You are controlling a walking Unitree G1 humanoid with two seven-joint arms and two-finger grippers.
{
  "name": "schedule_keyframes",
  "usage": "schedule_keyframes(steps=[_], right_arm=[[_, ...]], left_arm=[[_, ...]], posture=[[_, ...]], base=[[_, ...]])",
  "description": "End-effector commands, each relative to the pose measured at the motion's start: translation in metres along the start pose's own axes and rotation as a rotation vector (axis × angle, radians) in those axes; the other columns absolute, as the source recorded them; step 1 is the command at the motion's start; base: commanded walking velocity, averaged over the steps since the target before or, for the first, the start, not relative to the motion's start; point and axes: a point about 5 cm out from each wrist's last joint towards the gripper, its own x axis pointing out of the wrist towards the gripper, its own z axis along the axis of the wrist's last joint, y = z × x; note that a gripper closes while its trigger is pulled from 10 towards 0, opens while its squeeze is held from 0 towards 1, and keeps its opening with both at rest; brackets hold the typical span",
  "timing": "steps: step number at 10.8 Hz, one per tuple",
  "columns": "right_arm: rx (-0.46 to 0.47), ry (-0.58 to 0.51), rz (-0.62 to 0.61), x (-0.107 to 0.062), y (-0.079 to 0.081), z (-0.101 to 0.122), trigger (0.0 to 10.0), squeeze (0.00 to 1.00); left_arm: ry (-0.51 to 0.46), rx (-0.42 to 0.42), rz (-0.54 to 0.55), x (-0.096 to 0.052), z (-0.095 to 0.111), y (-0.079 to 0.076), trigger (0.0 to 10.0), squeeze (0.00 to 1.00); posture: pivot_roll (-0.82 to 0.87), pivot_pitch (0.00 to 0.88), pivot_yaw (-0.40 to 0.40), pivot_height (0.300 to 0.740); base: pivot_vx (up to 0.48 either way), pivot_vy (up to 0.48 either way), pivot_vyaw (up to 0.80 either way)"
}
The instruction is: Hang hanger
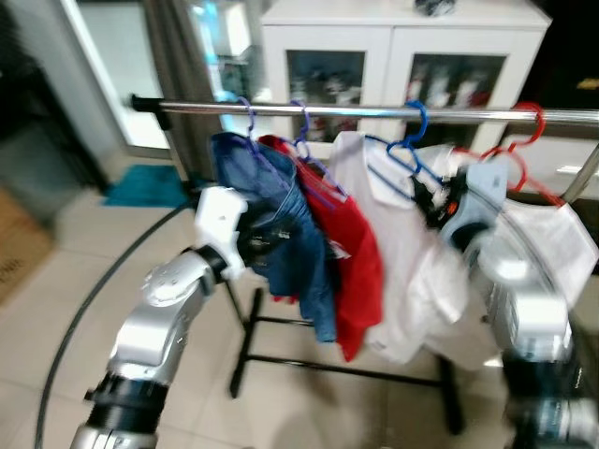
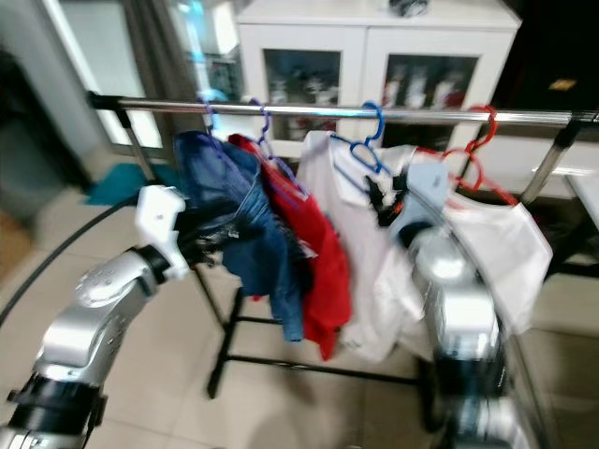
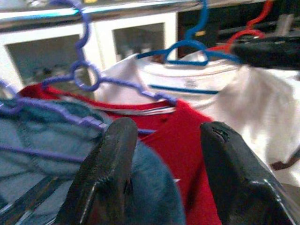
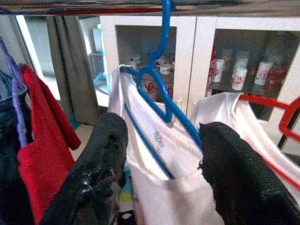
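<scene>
Blue hanger with white shirt hooked on chrome rail, right claw fingers apart at its 6 o'clock, left claw fingers apart against denim garment, red shirt between.

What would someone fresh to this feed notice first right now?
Most likely the chrome clothes rail across the middle, carrying a denim garment, a red shirt and white shirts on purple, blue and red hangers. Next, both silver arms reaching up: the left gripper, jaws open, at the denim, and the right gripper, jaws open, at the blue-hangered white shirt.
</scene>
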Motion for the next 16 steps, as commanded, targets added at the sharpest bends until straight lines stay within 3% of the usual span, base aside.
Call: schedule_keyframes(steps=[1, 2, 5, 6, 7, 8, 10, 11, 14, 16], right_arm=[[-0.028, -0.009, 0.008, 0.008, 0.001, 0.005, 10.0, 1.00], [-0.034, -0.018, -0.010, 0.019, -0.007, 0.010, 10.0, 1.00], [-0.088, -0.043, 0.028, 0.045, -0.010, 0.023, 10.0, 1.00], [-0.102, -0.028, 0.025, 0.056, -0.011, 0.028, 10.0, 0.32], [-0.113, -0.006, 0.054, 0.062, -0.009, 0.028, 10.0, 0.00], [-0.114, 0.010, 0.084, 0.065, -0.007, 0.026, 10.0, 0.00], [-0.184, 0.148, 0.110, 0.067, -0.006, 0.013, 10.0, 0.00], [-0.155, 0.189, 0.141, 0.068, -0.004, 0.011, 10.0, 0.00], [-0.056, 0.177, 0.231, 0.069, -0.003, 0.025, 10.0, 0.00], [-0.059, 0.214, 0.178, 0.069, -0.008, 0.025, 10.0, 0.00]], left_arm=[[0.028, 0.000, -0.013, 0.001, -0.001, 0.003, 10.0, 0.00], [0.033, 0.014, -0.033, 0.001, 0.001, 0.003, 10.0, 0.00], [0.047, 0.020, -0.087, -0.002, 0.004, 0.004, 10.0, 0.00], [0.050, 0.019, -0.092, -0.003, 0.004, 0.004, 10.0, 0.00], [0.054, 0.017, -0.097, -0.005, 0.003, 0.003, 10.0, 0.00], [0.056, 0.014, -0.101, -0.006, 0.003, 0.003, 10.0, 0.00], [0.062, 0.011, -0.108, -0.007, 0.002, 0.002, 10.0, 0.00], [0.063, 0.010, -0.111, -0.008, 0.001, 0.001, 10.0, 0.00], [0.062, 0.013, -0.128, -0.004, 0.002, 0.000, 10.0, 0.00], [0.063, 0.012, -0.141, -0.001, 0.002, -0.001, 10.0, 0.00]], posture=[[-0.12, 0.000, 0.090, 0.740], [-0.10, 0.000, 0.084, 0.740], [-0.10, 0.000, 0.087, 0.740], [-0.10, 0.000, 0.083, 0.740], [-0.09, 0.000, 0.079, 0.740], [-0.09, 0.000, 0.079, 0.740], [-0.09, 0.000, 0.075, 0.740], [-0.10, 0.000, 0.076, 0.740], [-0.12, 0.000, 0.091, 0.740], [-0.12, 0.000, 0.101, 0.740]], base=[[0.000, 0.000, 0.00], [0.000, 0.000, 0.00], [0.000, 0.000, 0.00], [0.000, 0.000, 0.00], [0.000, 0.000, 0.00], [0.000, 0.000, 0.00], [0.000, 0.000, 0.00], [0.000, 0.000, 0.00], [0.000, 0.000, 0.00], [0.000, 0.000, 0.00]])
